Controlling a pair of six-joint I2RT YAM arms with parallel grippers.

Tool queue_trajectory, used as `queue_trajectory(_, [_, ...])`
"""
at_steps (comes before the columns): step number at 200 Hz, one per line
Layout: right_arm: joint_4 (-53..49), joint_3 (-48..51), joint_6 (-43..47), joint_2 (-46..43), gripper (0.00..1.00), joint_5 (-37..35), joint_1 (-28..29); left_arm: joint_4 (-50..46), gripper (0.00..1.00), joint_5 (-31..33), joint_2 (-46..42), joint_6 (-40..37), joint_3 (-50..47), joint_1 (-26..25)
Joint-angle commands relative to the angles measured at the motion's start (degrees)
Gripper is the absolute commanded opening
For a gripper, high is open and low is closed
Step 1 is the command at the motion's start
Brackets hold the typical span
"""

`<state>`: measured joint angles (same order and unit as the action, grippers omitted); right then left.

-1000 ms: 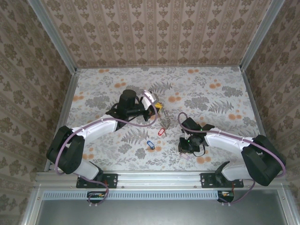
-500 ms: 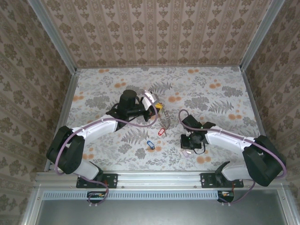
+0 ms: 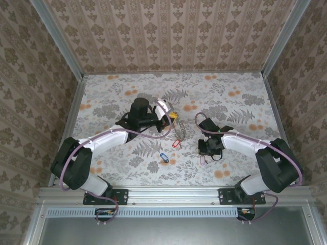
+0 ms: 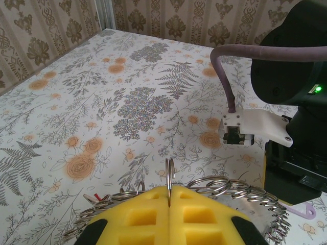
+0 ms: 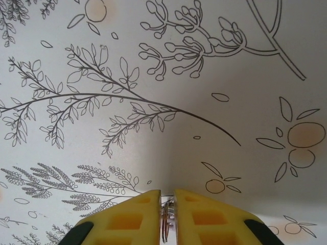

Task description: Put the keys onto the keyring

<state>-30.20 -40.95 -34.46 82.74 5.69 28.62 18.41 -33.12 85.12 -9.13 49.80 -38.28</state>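
Note:
The keyring (image 4: pixel 240 190), a chain-like bunch of grey metal rings, hangs from my left gripper (image 4: pixel 169 188), whose yellow pads are shut on one upright ring. From above, the left gripper (image 3: pixel 170 116) holds the keyring (image 3: pixel 179 128) mid-table. A red-tagged key (image 3: pixel 176 143) and a blue-tagged key (image 3: pixel 163 156) lie on the table below it. My right gripper (image 3: pixel 207 151) is shut on the small metal ring (image 5: pixel 167 220) of a purple-tagged key (image 3: pixel 202 160), which dangles under it. In the right wrist view, the right gripper (image 5: pixel 167 193) pinches that ring close above the table.
The floral tablecloth (image 3: pixel 230 102) covers the table, with patterned walls on three sides and a metal rail (image 3: pixel 168 193) at the near edge. The right arm's black wrist (image 4: pixel 291 66) looms just right of the keyring.
The right gripper has moved away from the near edge, toward the keyring, carrying the purple-tagged key. The left arm has stayed still.

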Motion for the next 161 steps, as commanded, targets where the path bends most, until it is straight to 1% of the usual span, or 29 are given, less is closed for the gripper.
queue_trajectory(1, [-1.30,-1.24,0.93,0.25,0.17,-0.42,-0.22,0.57,0.00,-1.00,-2.11,0.45,0.17,-0.55])
queue_trajectory(42, [-2.67,-0.93,1.14,-0.69,0.17,-0.97,-0.23,0.67,0.00,-1.16,-1.83,0.43,0.28,-0.55])
queue_trajectory(85, [-2.85,-0.89,1.39,-0.39,0.12,-0.77,-0.22,0.66,0.00,-1.33,-1.36,0.47,0.67,-0.61])
queue_trajectory(110, [-2.86,-0.93,1.57,-0.11,0.10,-0.86,-0.23,0.72,0.00,-1.27,-1.23,0.51,0.74,-0.65])
queue_trajectory(161, [-2.41,-1.28,1.59,0.71,0.10,-0.27,-0.23,0.57,0.00,-1.29,-1.06,0.51,0.89,-0.63])
